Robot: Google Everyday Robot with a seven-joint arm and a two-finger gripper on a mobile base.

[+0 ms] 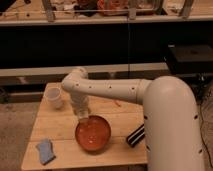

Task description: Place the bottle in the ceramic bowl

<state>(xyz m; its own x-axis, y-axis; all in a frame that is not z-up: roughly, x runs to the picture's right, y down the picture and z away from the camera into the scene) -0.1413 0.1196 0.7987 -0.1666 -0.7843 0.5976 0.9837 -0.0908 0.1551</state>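
The ceramic bowl (93,135), round and glossy orange-red, sits on the wooden table (120,117) near its front middle. My gripper (81,111) points down from the white arm, just above the bowl's far-left rim. It is shut on the bottle (83,118), a small clear piece that hangs below it and almost touches the rim. The bottle is partly hidden by the gripper.
A whitish translucent cup (55,97) stands at the table's back left, close to the arm's wrist. A blue cloth (46,151) lies at the front left corner. A black object (135,136) lies right of the bowl. Dark shelving stands behind the table.
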